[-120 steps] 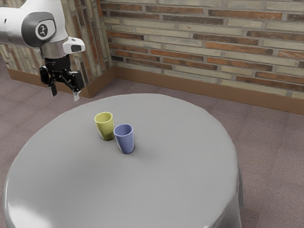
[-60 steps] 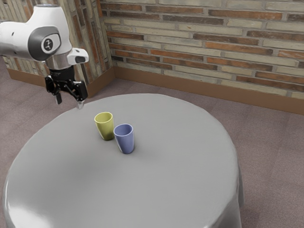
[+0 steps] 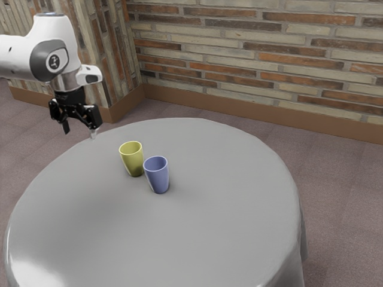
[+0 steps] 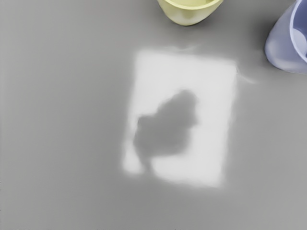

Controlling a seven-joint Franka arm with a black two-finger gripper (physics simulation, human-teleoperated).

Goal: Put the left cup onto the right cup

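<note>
1. The jaws stand apart with nothing between them. They point down from the white arm (image 3: 37, 55), in the air over the table's (image 3: 233, 233) rim at the exterior view's left.
2. The yellow cup (image 3: 131, 158) stands on the table lower than the jaws and off toward the exterior view's right of them, clear of both fingers. It is upright, with its mouth up and its long axis vertical, narrowing toward the base.
3. The blue cup (image 3: 157, 174) stands farther from the jaws than the yellow one, on the yellow cup's far side and a little nearer the camera. It is also upright with its mouth up and its long axis vertical.
4. The two cups stand just beside each other. Whether their walls touch cannot be told.
5. In the wrist view the grey tabletop lies under the hand. On it is a bright square patch (image 4: 211, 96) with a dark shadow (image 4: 165, 127) in its middle.
6. Beyond that patch the wrist view shows part of the yellow cup and part of the blue cup.
</note>
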